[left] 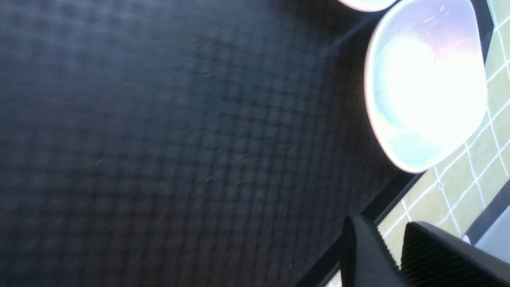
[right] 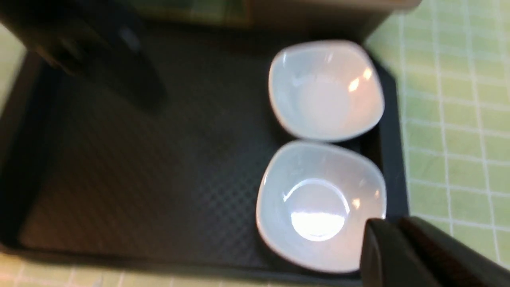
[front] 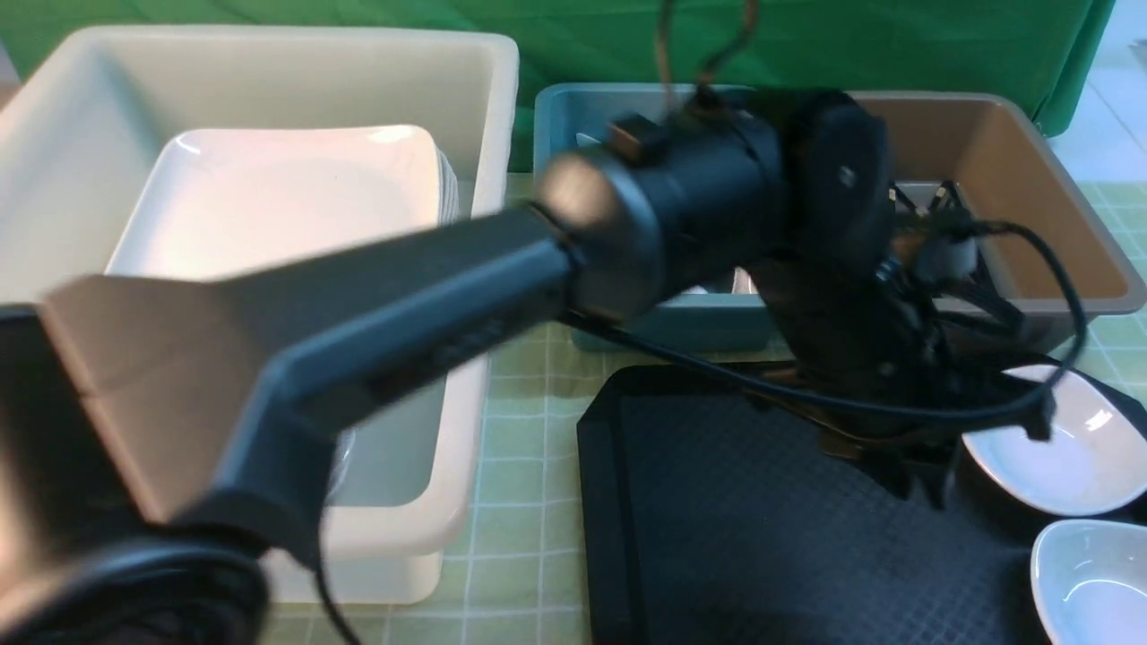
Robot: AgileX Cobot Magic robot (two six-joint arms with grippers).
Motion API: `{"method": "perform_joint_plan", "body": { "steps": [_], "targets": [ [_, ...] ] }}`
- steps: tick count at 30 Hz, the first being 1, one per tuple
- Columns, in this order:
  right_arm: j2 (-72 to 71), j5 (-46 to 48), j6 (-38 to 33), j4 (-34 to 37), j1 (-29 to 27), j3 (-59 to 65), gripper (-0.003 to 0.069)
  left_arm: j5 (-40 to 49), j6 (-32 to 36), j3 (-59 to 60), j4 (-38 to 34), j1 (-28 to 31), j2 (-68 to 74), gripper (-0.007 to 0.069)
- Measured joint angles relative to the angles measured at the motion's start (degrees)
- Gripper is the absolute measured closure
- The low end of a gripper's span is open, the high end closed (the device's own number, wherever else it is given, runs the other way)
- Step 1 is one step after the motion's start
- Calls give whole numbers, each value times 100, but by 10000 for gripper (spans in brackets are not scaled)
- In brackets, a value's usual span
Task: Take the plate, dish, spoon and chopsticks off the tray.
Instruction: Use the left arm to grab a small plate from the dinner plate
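The left arm (front: 403, 287) stretches across the scene to the black tray (front: 717, 502), and the step in hand looks to be lifting a small white dish off it. Two sit close together on the tray's right side, the far dish (front: 1066, 448) and the near dish (front: 1093, 582). The left gripper (left: 382, 235) hangs just beside the far one, jaws slightly parted on nothing. To do it well, I would spread the jaws wider, straddle the raised rim, pinch firmly since the glaze looks slippery, and lift straight up so the neighbour is not nudged. The white bin (front: 269, 54) on the left holds the plate (front: 287, 197), off the tray. The blue bin (front: 573, 116) and brown bin (front: 1030, 179) stand behind, largely hidden by the arm. No spoon or chopsticks show on the tray. The right gripper (right: 392, 227), pinched closed and empty, hovers high above and well away from the near dish.
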Motion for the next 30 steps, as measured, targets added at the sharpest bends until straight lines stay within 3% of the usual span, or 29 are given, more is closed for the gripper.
{"method": "perform_joint_plan", "body": {
  "steps": [7,13,30],
  "targets": [
    [-1101,-48,6,-225,0,-6,613,-3,0,-673,-308,-308,734,396],
    [-1204,-42,11,-231,0,-6,608,-303,36,-894,-746,-554,1151,333],
    [-1204,-49,11,-231,0,-6,594,-1204,-193,-901,-611,-748,1454,328]
  ]
}}
